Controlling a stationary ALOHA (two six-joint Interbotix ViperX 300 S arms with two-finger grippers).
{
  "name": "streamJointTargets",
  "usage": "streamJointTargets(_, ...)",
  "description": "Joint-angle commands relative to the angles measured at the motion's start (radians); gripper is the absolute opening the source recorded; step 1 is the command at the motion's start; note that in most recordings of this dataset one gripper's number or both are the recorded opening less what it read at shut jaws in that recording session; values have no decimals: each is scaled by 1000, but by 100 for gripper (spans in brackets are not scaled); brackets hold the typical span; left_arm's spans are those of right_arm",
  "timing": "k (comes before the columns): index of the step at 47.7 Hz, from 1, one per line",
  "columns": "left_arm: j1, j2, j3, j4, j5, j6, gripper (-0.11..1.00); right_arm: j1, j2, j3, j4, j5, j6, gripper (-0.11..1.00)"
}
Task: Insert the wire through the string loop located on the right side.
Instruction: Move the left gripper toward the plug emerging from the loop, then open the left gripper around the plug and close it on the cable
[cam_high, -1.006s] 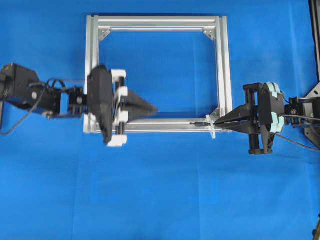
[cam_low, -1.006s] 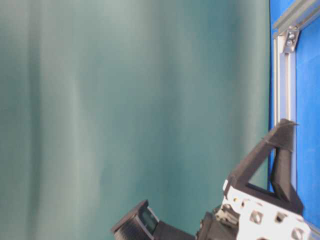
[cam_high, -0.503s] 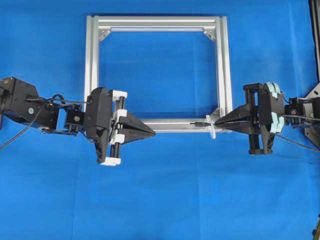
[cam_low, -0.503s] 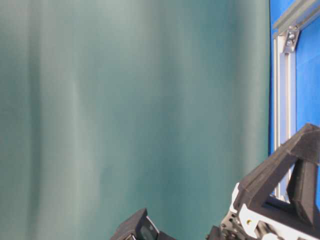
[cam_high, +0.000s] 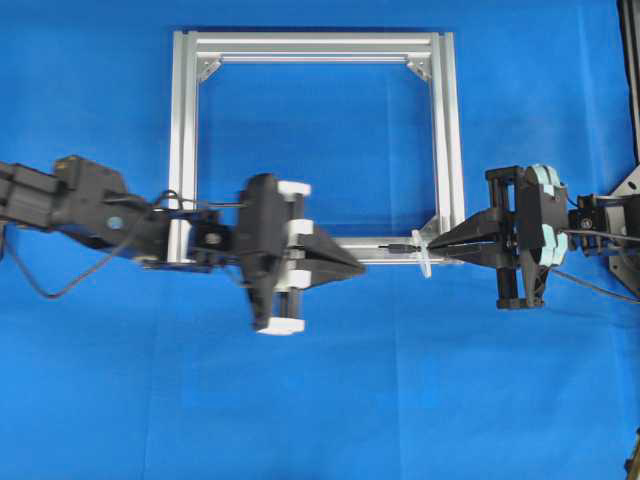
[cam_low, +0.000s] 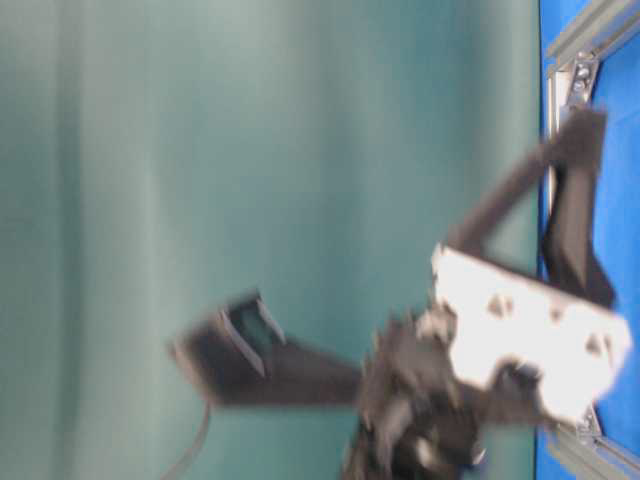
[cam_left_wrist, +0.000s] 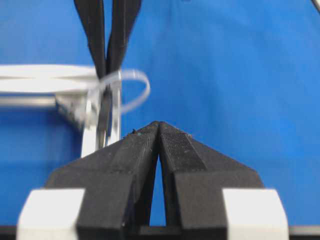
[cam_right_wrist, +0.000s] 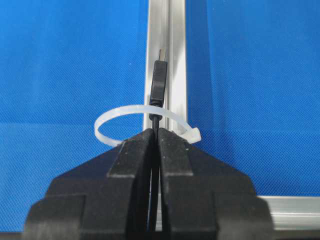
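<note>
Black plug of the wire (cam_right_wrist: 159, 82) already pokes through the string loop (cam_right_wrist: 116, 117), pinched by the right gripper (cam_right_wrist: 155, 134); the left gripper (cam_high: 352, 268), pressed together and empty, has yet to take it.

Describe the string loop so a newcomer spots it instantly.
Find the square aluminium frame; follow its near rail to the right corner. There a small whitish string loop arches over the rail, with the wire poking through it: the only pale, curved thing among straight metal.

We see the left gripper (cam_high: 358, 268) reaching level toward the right with jaws pressed together (nothing between them), facing the right gripper (cam_high: 432, 247), whose jaws pinch tight on the wire (cam_right_wrist: 159, 85).
</note>
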Motion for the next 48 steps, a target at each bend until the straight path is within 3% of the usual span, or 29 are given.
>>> streamJointTargets(1,9,9,-97,2,43,3,0,6,-2,-18,-2,-11,0,-4)
streamJointTargets(13,26,69,-227,2,117,3,0,8,0,-18,-2,-9,0,-4)
streamJointTargets(34,40,69,-212,2,129,2,2,9,0,-18,-2,-9,0,-4)
streamJointTargets(40,43,69,-212,2,130,2,28,9,2,-20,-2,-8,0,-4)
streamJointTargets(48,48,67,-210,2,130,2,78,9,0,-20,-2,-6,0,-4)
